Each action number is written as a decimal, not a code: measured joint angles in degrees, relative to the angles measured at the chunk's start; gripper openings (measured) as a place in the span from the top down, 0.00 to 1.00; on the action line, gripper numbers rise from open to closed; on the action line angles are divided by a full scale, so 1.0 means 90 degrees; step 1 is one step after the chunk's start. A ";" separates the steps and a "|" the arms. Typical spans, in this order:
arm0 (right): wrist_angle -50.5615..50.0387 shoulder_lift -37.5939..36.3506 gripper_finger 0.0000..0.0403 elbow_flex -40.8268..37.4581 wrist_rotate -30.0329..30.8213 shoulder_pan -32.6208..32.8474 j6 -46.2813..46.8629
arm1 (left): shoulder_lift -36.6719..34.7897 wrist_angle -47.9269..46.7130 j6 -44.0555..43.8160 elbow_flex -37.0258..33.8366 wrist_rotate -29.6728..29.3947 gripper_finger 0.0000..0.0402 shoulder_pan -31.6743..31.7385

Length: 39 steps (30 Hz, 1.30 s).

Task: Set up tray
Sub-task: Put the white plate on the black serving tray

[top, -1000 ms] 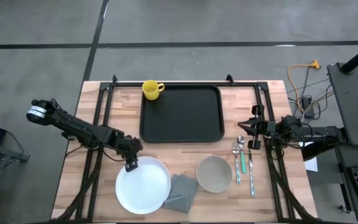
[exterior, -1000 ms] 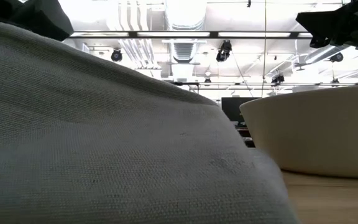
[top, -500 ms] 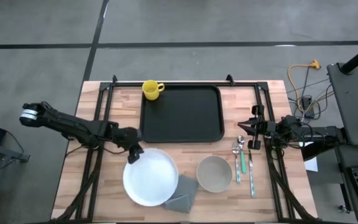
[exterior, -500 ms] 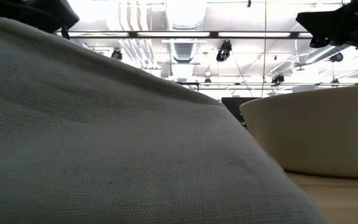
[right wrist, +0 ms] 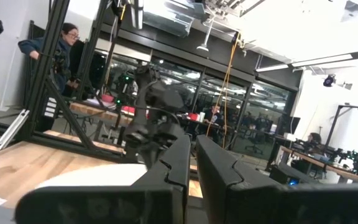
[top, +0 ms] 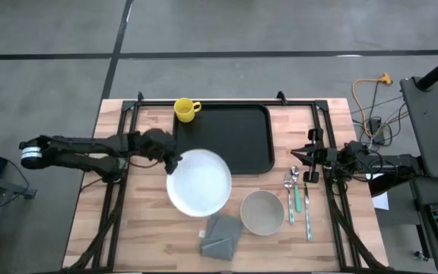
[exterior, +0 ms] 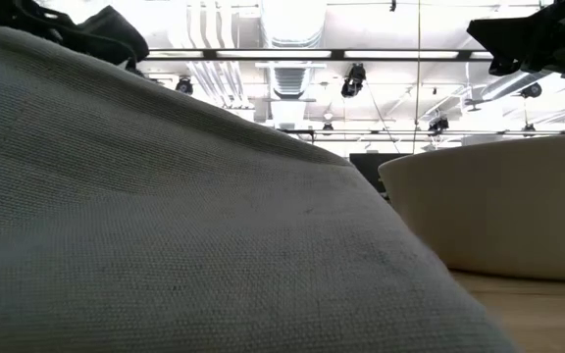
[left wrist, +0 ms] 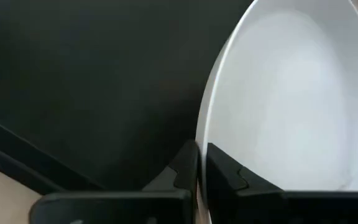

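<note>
The black tray [top: 223, 139] lies at the far middle of the table and also shows in the left wrist view [left wrist: 92, 81]. My left gripper [top: 172, 161] is shut on the round white plate [top: 199, 181], which hangs over the tray's near left corner. My right gripper [top: 299, 156] is shut and empty at the table's right, beyond the cutlery [top: 298, 198]. A yellow mug [top: 185, 109] stands at the tray's far left corner. A beige bowl [top: 262, 212] and a grey folded napkin [top: 221, 236] lie near the front. My left gripper pinches the plate's rim [left wrist: 201, 134] on its left side between its two fingers [left wrist: 229, 177]. The fingers come slanting down from the table's left. The plate is lifted clear of the table, partly above the tray's near left corner.
In the low view the napkin [exterior: 165, 216] fills the left and the bowl [exterior: 498, 206] stands at the right. Black frame rails [top: 128, 129] run along the table's left, right and far sides. People show in the room beyond the table [right wrist: 55, 50].
My left gripper has carried the plate from the table's near left up and toward the far right, to the tray. The plate has come off the napkin's edge and now hangs over the tray's near left corner. The napkin stays in place.
</note>
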 joint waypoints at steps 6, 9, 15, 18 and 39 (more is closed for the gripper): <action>0.0000 0.0000 0.96 0.0000 -0.0001 -0.0002 0.0000 | 0.0002 0.0544 0.0234 0.0000 0.0005 1.00 0.0753; 0.0000 0.0000 0.96 0.0000 -0.0002 -0.0002 0.0000 | 0.0002 0.0830 0.0275 0.0000 0.0000 1.00 0.1044; 0.0000 0.0000 0.96 0.0000 0.0000 -0.0002 0.0000 | 0.0002 0.1155 0.0304 0.0000 -0.0218 1.00 0.1515; 0.0000 0.0000 0.96 0.0000 0.0000 0.0000 0.0000 | 0.0002 0.1159 0.0409 -0.0005 -0.0518 1.00 0.1698; 0.0000 -0.0002 0.96 0.0000 -0.0002 -0.0002 0.0000 | 0.0005 0.1186 0.0724 -0.0304 -0.1867 1.00 0.1786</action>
